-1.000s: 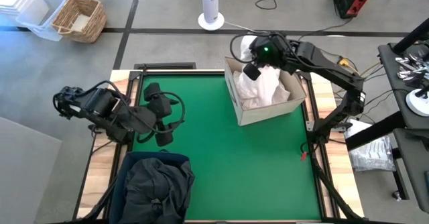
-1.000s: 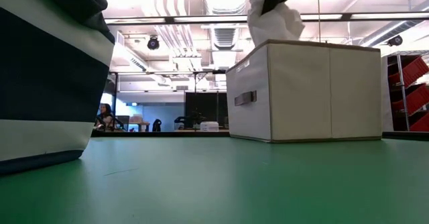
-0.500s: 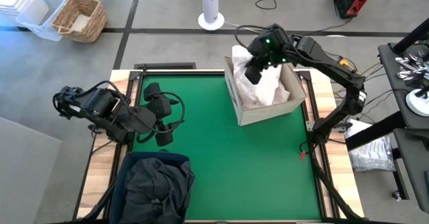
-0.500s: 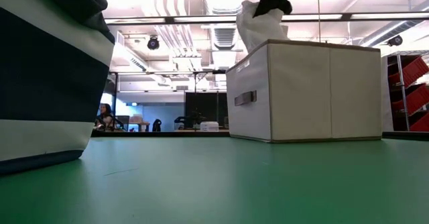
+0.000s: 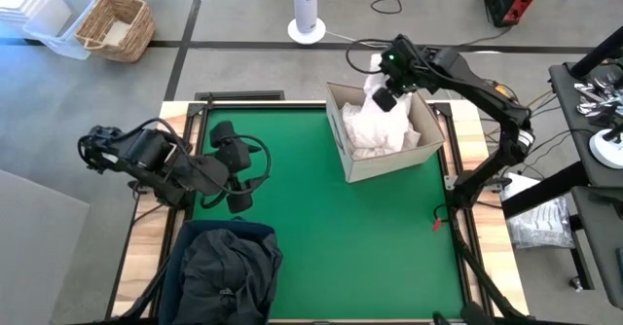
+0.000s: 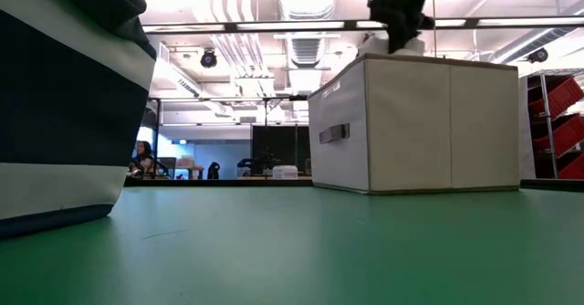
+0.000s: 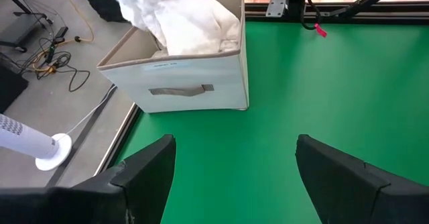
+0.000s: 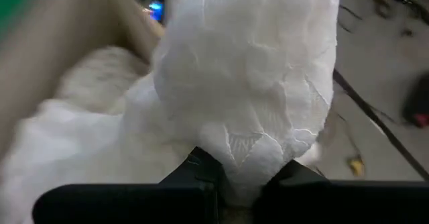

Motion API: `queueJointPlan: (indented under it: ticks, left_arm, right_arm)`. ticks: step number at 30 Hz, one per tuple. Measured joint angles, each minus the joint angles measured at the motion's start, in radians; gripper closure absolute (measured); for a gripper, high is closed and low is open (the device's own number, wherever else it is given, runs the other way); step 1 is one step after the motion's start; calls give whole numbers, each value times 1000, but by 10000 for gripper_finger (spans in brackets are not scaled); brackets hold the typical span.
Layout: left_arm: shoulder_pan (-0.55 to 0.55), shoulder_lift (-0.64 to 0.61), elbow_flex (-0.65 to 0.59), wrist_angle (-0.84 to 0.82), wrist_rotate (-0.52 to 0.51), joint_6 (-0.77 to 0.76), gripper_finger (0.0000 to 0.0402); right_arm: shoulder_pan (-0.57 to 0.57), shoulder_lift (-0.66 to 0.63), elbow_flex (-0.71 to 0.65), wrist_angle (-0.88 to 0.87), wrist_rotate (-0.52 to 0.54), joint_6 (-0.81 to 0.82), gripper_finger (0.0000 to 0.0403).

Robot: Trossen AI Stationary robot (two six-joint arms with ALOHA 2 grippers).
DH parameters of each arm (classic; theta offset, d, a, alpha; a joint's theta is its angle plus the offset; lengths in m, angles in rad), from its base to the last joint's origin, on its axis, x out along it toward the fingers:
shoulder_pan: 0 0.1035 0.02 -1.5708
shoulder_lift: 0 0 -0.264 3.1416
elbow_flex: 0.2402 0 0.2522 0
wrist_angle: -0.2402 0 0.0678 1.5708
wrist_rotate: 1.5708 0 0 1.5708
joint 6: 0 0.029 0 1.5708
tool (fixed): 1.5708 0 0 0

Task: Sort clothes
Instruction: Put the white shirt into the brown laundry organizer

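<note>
Two arms in view. Right gripper over the far side of the box, fingers pinched on a white garment whose lower part seems to lie on the white pile inside. Left gripper spread, high over the counter at left. Dark clothes fill the bin, near left.

Robotics lab: concrete floor, exposed ceiling ducts
</note>
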Motion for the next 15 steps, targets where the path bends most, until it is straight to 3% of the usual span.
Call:
queueJointPlan:
  ticks: [3,15]
  left_arm:
    - [0,5,0,-1,0,1,119]
    - [0,18,0,-25,-1,1,119]
  right_arm:
    - [-23,0,-43,0,49,13,373]
    - [-44,-1,-286,60,33,7,364]
